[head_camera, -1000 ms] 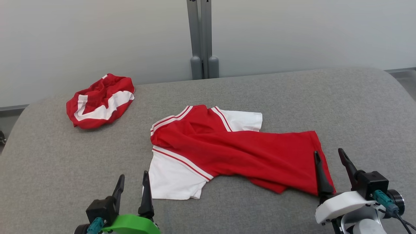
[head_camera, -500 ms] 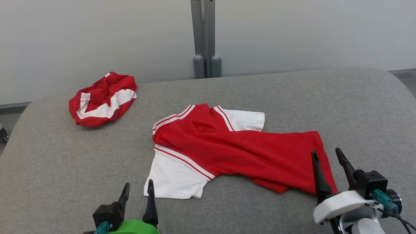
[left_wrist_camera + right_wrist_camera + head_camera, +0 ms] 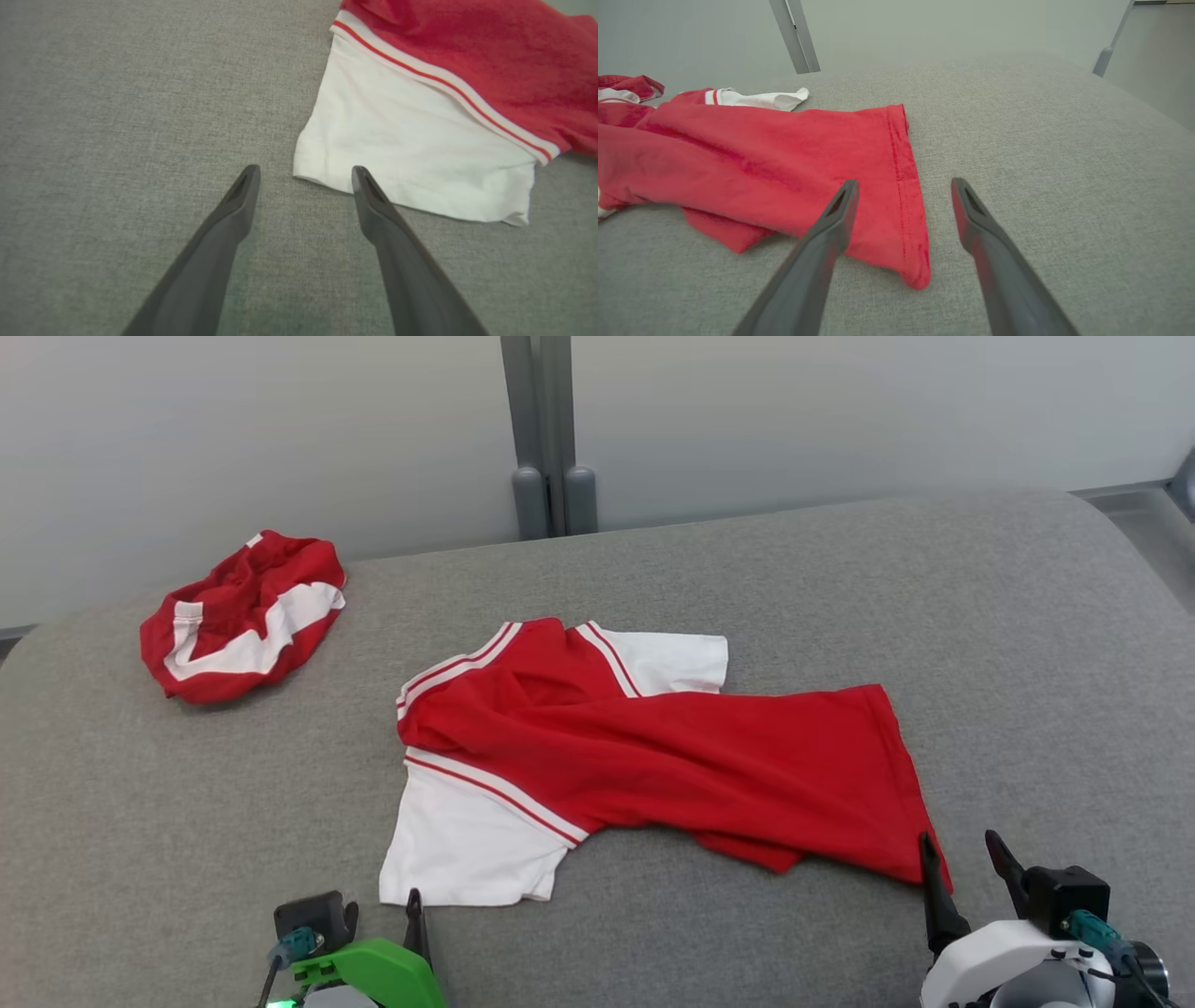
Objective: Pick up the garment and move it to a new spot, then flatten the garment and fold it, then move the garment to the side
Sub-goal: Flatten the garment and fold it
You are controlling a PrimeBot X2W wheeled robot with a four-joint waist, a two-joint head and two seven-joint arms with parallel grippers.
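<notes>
shirt central, red bundle far-left, post behind

left gripper: held low at the lower left of the head view; fingers are spread wide; nothing is gripped | right gripper: held at the lower right; fingers are spread wide; nothing is gripped

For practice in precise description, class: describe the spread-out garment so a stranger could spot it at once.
Start at the grey padded table. Near its middle lies the red shirt with white sleeves. Unlike the red-and-white bundle at the far left, it lies stretched out, not crumpled.
</notes>
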